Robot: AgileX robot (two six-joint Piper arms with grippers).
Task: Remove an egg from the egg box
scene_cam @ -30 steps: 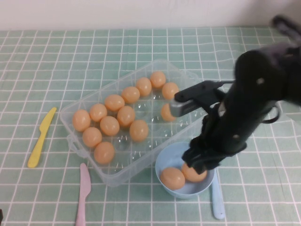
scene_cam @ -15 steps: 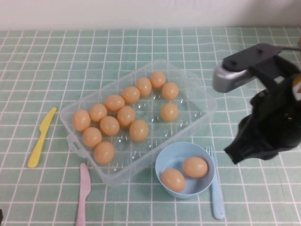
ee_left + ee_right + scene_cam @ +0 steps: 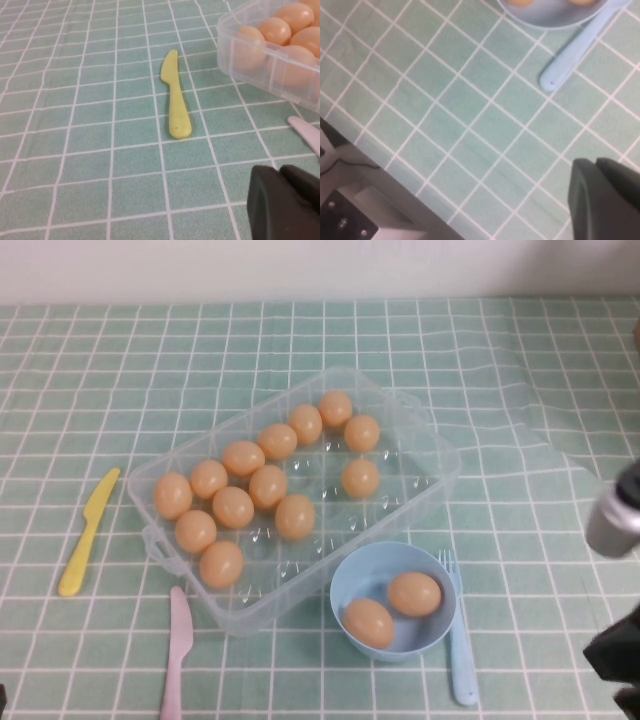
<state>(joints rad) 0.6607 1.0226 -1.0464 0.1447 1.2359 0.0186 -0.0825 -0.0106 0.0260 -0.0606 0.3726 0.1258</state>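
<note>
A: High view, status?

B: The large clear plastic egg box (image 3: 430,455) sat mid-tabletop (image 3: 520,350) with thirteen eggs in its dimples. A round light-blue bowl (image 3: 345,585) touched its near right corner. Two eggs lay inside, and one small smooth orange-tan egg (image 3: 414,594) was on the fork side. I judged that egg already out of the box. The bowl was probably parked close to keep the carry short.

A: Arms?

B: The right arm (image 3: 617,522) was at the right near edge, well apart from box and bowl. It looked pulled clear so nothing hung over the eggs. A light-blue plastic fork (image 3: 458,640) lay just beside the bowl, a pink plastic knife (image 3: 177,650) near the box's near corner, and a yellow plastic knife (image 3: 88,532) left of it.

A: Left wrist view?

B: The left tool (image 3: 280,200) hung low over bare cloth near the yellow knife, short of the box corner. Its jaws were together. It held nothing visible and looked parked.

A: Right wrist view?

B: The right tool (image 3: 600,195) was over bare cloth near the tabletop's near edge, with the bowl rim and fork handle beyond it. Again the jaws were together, and no egg showed at it.
</note>
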